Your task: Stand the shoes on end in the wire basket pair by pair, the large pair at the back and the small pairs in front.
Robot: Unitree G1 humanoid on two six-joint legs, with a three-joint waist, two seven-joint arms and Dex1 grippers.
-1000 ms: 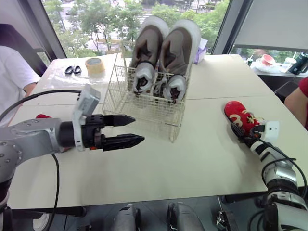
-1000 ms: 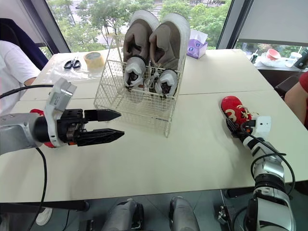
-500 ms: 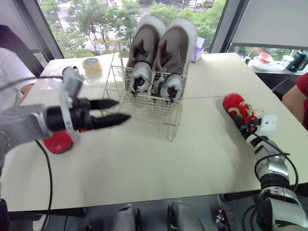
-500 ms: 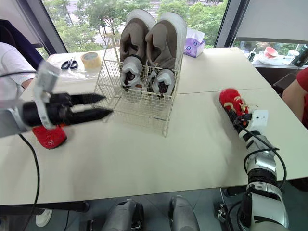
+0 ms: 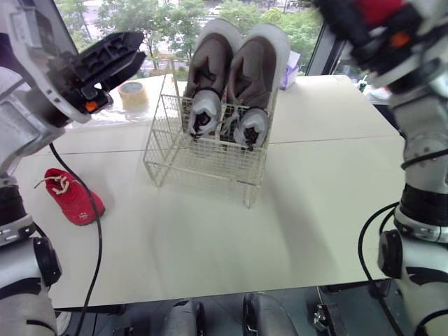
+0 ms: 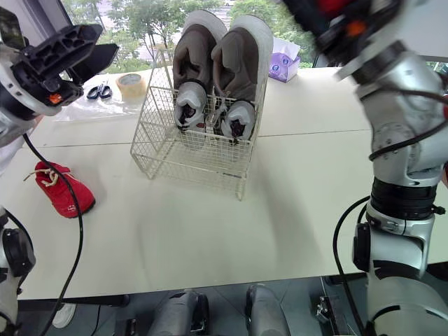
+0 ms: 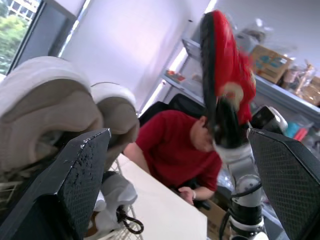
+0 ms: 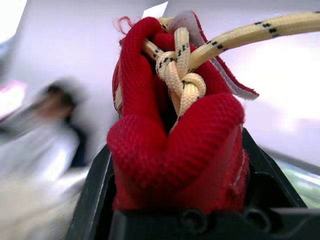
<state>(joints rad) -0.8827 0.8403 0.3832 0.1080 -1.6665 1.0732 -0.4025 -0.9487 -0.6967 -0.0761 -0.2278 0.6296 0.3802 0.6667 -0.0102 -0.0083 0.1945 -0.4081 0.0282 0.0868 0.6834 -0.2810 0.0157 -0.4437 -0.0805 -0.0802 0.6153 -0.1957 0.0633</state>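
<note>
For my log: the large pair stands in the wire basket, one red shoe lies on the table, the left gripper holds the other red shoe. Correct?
No. The right gripper holds the other red shoe, as the right wrist view shows; the left gripper is open and empty. The rest stands.

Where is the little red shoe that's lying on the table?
In the left eye view, the red shoe lies alone on the table on the robot's left, near the table's left edge and apart from the wire basket.
</note>
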